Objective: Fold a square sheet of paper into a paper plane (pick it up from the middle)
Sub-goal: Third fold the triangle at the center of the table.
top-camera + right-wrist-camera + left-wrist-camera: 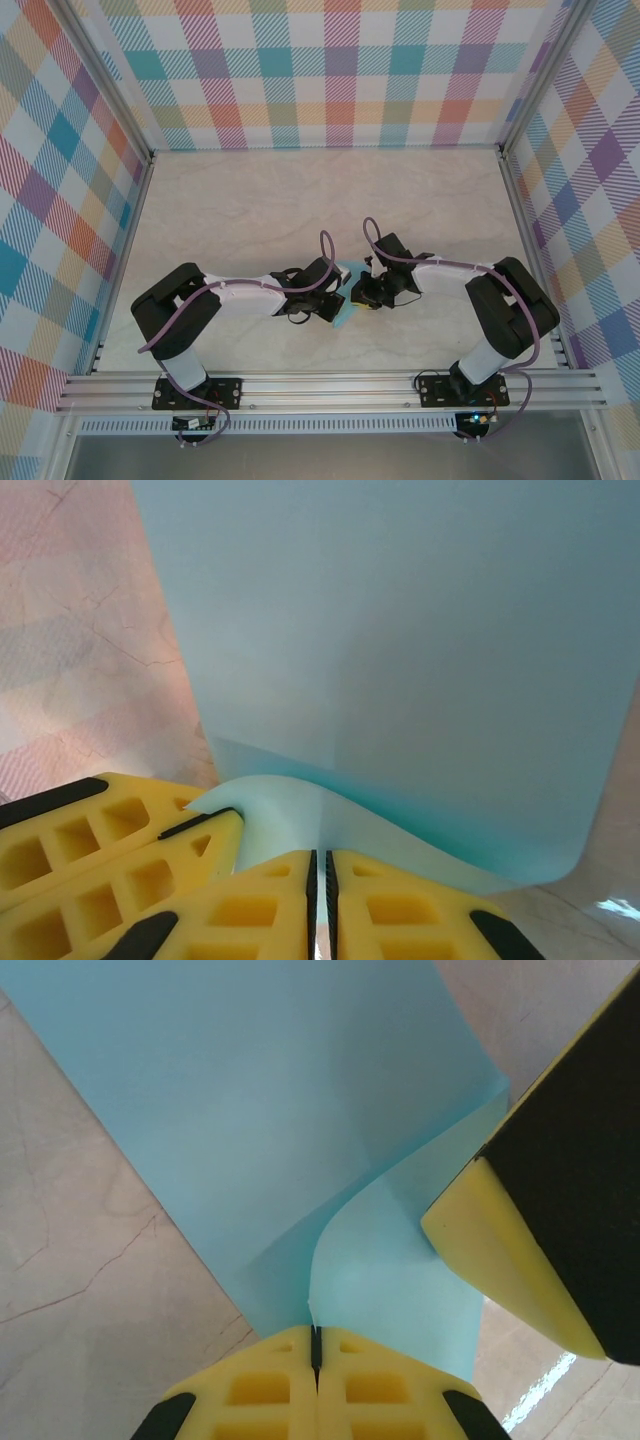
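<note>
**Grip.** We find the left fingers (300, 1355) pressed together with an edge of the square sheet of paper (260, 1120) pinched in the seam between them. The right fingers (300, 875) are likewise nearly closed, with only a thin slit, and the sheet is not nipped in it. Both pairs meet almost tip to tip over the bench (250, 200).

**Location of the sheet.** The sheet spreads away ahead of both sets of fingers, broad and mostly flat. At the pinch point it curls up in a soft bend, one layer rising beside the right fingertips.

**Progress.** We judge the pick-up done and the first fold only begun. The bend is rounded, not pressed into a sharp crease. We see no pointed nose, no centre ridge and no narrow dart outline.

**Outstanding.** In our assessment nearly all of the folding remains: setting the first crease, forming the nose, then the wings.
</note>
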`<state>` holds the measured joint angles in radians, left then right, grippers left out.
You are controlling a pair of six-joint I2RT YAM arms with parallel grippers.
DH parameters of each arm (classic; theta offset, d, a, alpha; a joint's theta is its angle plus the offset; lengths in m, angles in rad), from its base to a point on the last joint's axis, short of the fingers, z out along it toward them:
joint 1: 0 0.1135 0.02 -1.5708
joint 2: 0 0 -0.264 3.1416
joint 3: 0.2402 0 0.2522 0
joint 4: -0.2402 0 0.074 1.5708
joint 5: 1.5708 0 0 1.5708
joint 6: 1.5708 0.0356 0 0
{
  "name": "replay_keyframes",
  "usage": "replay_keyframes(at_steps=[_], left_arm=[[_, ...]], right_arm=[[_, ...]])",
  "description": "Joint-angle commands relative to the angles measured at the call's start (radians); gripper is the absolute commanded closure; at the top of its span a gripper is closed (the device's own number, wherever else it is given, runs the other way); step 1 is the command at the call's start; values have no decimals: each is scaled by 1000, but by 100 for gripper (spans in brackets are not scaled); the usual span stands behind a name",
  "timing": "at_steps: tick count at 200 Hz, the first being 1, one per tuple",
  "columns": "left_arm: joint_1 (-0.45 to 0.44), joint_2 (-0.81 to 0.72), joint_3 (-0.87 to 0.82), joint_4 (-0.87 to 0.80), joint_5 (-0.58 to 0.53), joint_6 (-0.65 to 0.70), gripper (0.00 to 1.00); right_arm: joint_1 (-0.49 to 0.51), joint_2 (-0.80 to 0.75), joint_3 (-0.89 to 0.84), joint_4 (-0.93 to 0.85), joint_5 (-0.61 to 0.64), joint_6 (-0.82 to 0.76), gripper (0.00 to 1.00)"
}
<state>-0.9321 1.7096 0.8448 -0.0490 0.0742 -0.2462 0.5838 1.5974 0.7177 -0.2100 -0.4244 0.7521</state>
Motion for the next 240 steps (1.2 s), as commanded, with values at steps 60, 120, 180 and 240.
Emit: replay_keyframes(at_steps=[60,120,180,240], left_arm=[[14,-32,-47,-44,-25,-16,100],[15,-65,-63,-36,-25,-19,100],[15,-61,-58,-33,-23,-19,100],[14,-94,-66,-36,-40,-25,100]], right_arm=[[5,33,-10,-1,37,-8,84],[0,-52,77,-137,141,-51,81],[-1,103,253,-260,250,-114,86],[-1,199,300,-302,282,-138,88]])
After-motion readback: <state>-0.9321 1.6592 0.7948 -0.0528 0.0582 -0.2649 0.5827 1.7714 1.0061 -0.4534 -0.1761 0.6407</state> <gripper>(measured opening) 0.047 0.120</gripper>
